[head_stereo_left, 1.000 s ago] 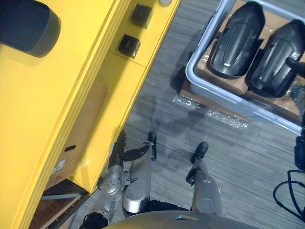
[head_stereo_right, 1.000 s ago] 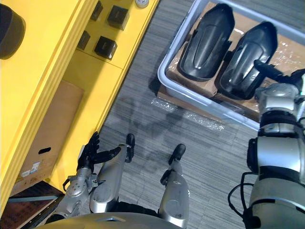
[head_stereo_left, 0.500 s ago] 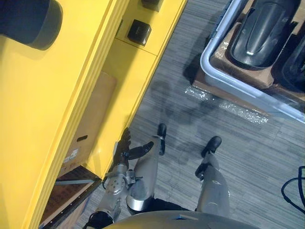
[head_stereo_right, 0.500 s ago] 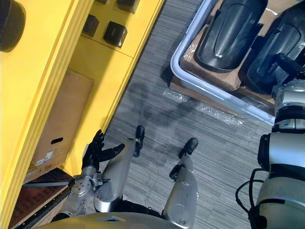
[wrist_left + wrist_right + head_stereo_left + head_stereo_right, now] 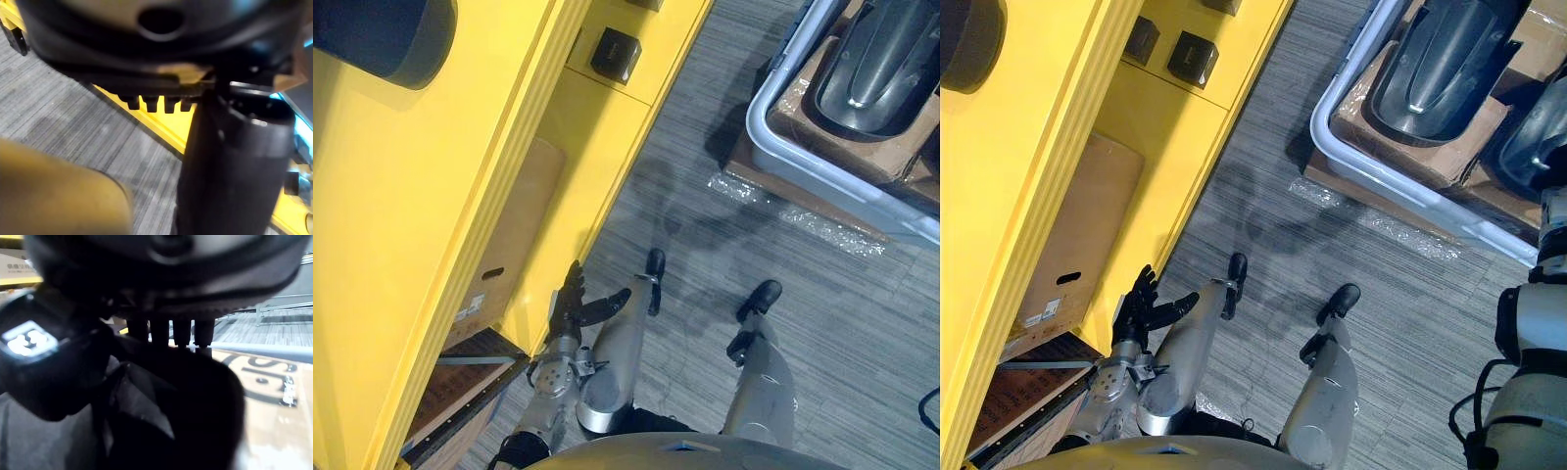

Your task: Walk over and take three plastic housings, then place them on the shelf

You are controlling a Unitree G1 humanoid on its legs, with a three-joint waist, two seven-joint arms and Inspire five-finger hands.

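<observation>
Presently the left hand (image 5: 570, 311) hangs open and empty beside the yellow shelf (image 5: 431, 215), near left; the right hand (image 5: 161, 279) rests at a plastic housing (image 5: 186, 401) in the grey bin (image 5: 773, 147), far right, its grip not discernible. Risk: the smooth curved housing may slip from a shallow hold.

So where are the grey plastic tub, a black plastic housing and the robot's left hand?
grey plastic tub (image 5: 1400, 184), right eye view, near rim.
black plastic housing (image 5: 1440, 59), right eye view, curved back.
left hand (image 5: 1139, 315), right eye view, palm.
</observation>
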